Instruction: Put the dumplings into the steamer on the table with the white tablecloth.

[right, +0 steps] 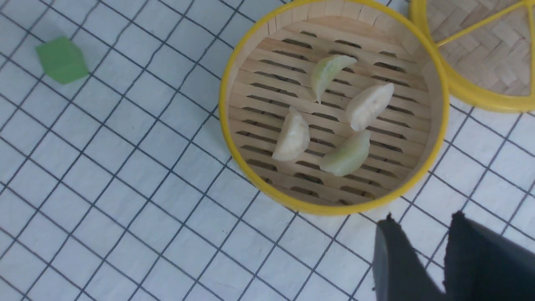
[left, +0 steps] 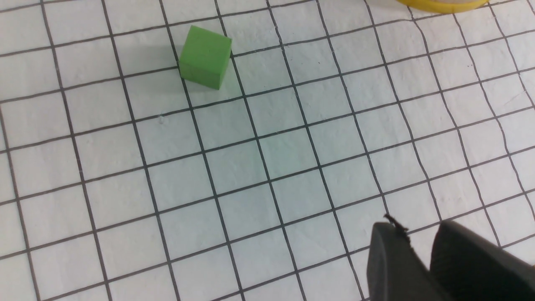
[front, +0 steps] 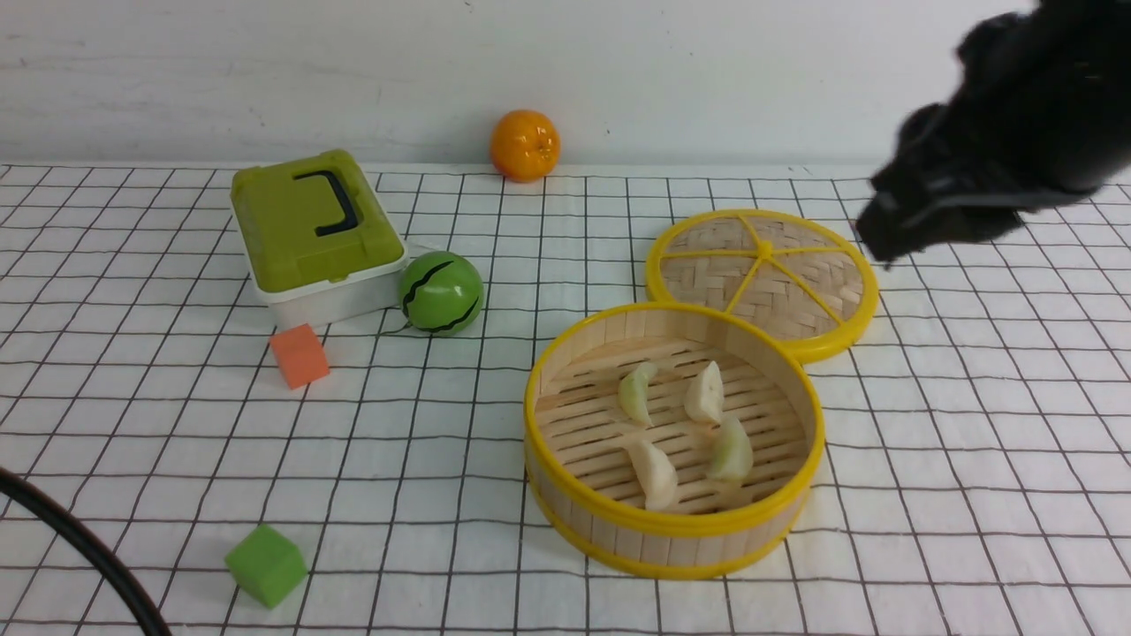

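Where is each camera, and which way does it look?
Front view: between the arms, facing forward over the white checked tablecloth to the round bamboo steamer; blurred black right arm shows.
Left wrist view: on the left arm, facing down at a green foam cube; left claw shows.
Right wrist view: on the right arm, facing down at four pale dumplings in the steamer; right claw shows.
All three share the cube.

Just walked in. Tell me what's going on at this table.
A two-armed robot is loading toy dumplings into a bamboo steamer, and that looks done: all four lie on its slatted floor. The right gripper holds nothing and is up in the air beside the steamer, near the woven lid that lies flat on the checked tablecloth. The left gripper, also holding nothing, hangs over the cloth near a green cube.
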